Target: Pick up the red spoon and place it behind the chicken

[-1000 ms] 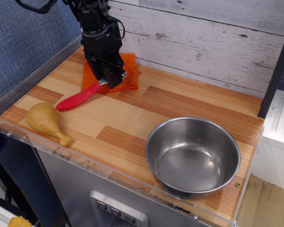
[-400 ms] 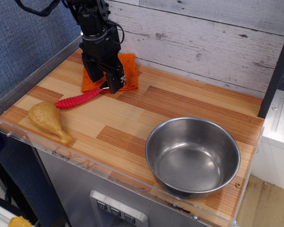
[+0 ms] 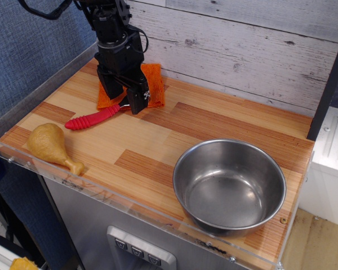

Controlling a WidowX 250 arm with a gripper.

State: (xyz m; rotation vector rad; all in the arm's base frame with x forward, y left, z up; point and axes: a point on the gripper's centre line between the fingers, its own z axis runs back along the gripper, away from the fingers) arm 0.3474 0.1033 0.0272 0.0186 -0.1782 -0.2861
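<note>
Table (image 3: 225,121): wood-plank top with a raised clear lip along the front and left edges; little free board left of the chicken, so a wide swing risks the lip.

Steel bowl (image 3: 230,185): front right, well apart from the work area. Low risk unless the arm swings far right.

Arm and gripper (image 3: 124,97): black, down at the back left, straddling the spoon's bowl end. Fingers appear parted, one either side of the spoon neck, not clenched on it. Judgement only: the exact contact is hidden behind the near finger.

Orange cloth (image 3: 152,84): folded, under and behind the gripper. Risk: a finger tip closing low snags the fabric and lifts it with the spoon, or the cloth pads the grip so it slips.

Red spoon (image 3: 93,118): lies flat, ribbed handle pointing front-left toward the chicken, metal bowl end hidden under the gripper at the cloth's edge. Risk: gripped at the far end, the long handle droops or pivots once lifted.

Chicken (image 3: 49,144): front left, near the lip, bone knob pointing right. Handle tip lies near it, not touching. Risk: a trailing or swinging handle knocks the drumstick, which looks likely to roll, shifting the target spot.

Placement: the spot behind the chicken is narrow, between chicken and cloth; release from height may bounce the spoon off mark.
</note>
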